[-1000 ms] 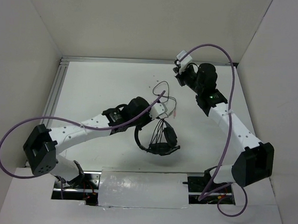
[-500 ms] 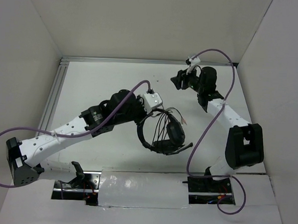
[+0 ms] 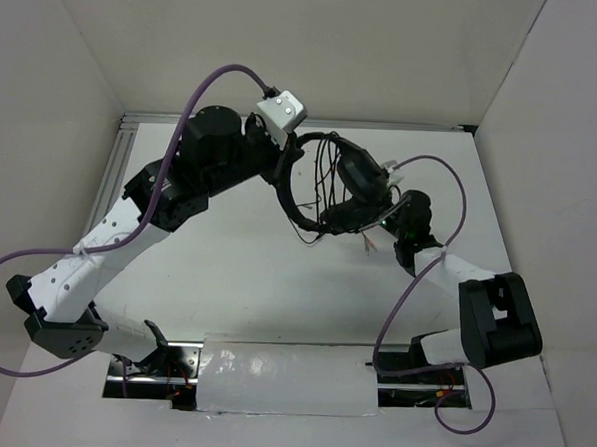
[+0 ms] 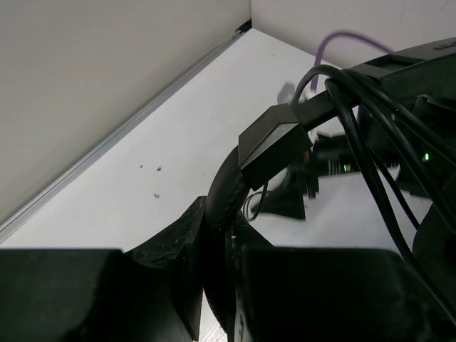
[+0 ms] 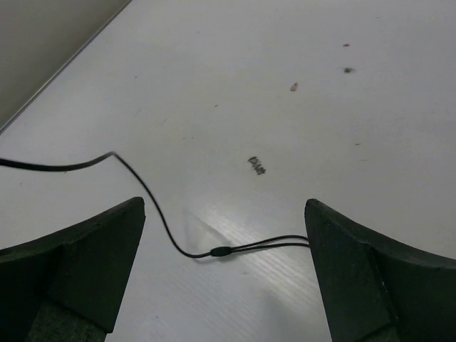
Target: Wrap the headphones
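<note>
Room is plentiful on the near left of the table [image 3: 225, 280]. Bare white surface runs out from under the left arm to the metal rail [image 3: 108, 189] on the left edge and to the second rail [image 3: 234, 121] along the back, where the back wall [image 3: 288, 43] rises. The action is crowded toward the back right instead. The headphones [image 3: 332, 190] hang there from the left gripper [image 4: 214, 263], which is pinched tight on the curved headband [image 4: 226, 189]. Its fingers are closed right onto the band, with the square slider block [image 4: 274, 139] just above the grip and table showing below. Loops of the thin cord [image 4: 367, 153] drape over the band. Whether an earcup [image 3: 357, 177] touches the surface, I cannot tell. The right arm [image 3: 446, 266] reaches in from the near right, its wrist just beside the headphones, with white table between it and the right wall [image 3: 562, 167]. The right gripper [image 5: 224, 228] is spread wide and holding nothing. Its two fingers [image 5: 78, 263] flank a stretch of cord hanging above the table, the Y-joint [image 5: 221, 251] between them and touching neither.
</note>
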Controlling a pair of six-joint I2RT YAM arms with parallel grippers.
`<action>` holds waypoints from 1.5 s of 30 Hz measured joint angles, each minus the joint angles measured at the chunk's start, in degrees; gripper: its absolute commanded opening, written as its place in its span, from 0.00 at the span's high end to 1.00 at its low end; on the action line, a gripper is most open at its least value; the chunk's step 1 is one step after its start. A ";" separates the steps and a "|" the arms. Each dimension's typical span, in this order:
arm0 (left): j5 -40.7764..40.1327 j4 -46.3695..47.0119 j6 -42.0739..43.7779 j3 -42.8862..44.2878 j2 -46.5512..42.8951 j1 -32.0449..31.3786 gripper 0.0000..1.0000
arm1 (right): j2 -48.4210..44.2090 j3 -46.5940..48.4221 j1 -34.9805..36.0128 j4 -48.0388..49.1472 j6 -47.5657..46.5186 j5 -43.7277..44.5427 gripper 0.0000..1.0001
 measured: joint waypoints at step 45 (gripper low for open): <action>-1.84 -13.53 -7.39 25.68 12.74 19.28 1.00 | 9.51 1.92 30.45 -17.31 0.85 28.06 1.00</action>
